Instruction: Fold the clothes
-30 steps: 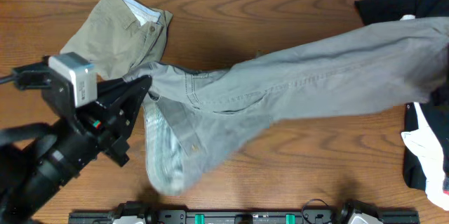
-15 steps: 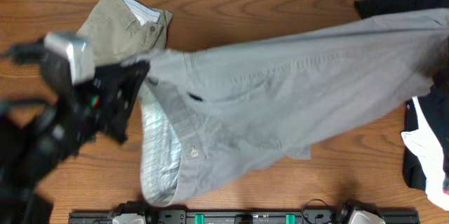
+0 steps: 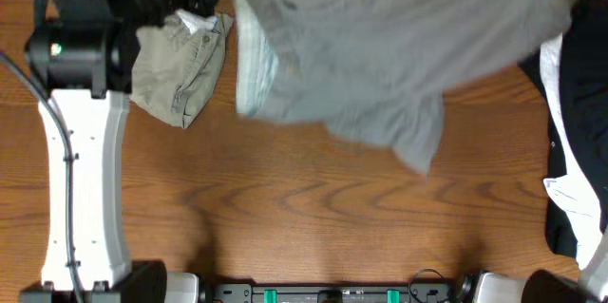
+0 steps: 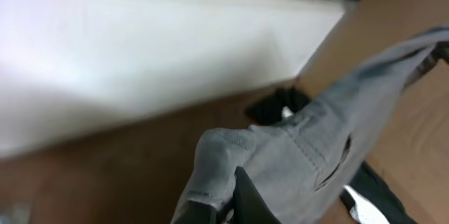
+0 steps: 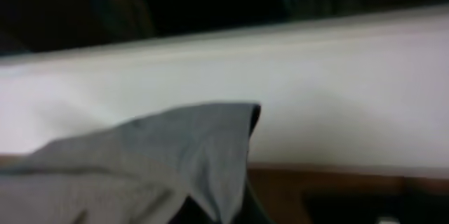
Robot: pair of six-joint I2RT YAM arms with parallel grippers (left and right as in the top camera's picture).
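grey shorts (image 3: 380, 47): mid-grey, blurred, stretched wide over the table's (image 3: 304, 217) far half; pale waistband lining showing
khaki shorts (image 3: 180, 75): crumpled at the table's far left
black and white garments (image 3: 575, 151): heaped at the table's right edge

No text, label, brand, number or sign can be read in any view; motion blur and distance hide any print.

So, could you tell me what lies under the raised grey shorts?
The grey shorts hide the far tabletop; whatever lies there cannot be seen. Khaki shorts show beside their left edge.
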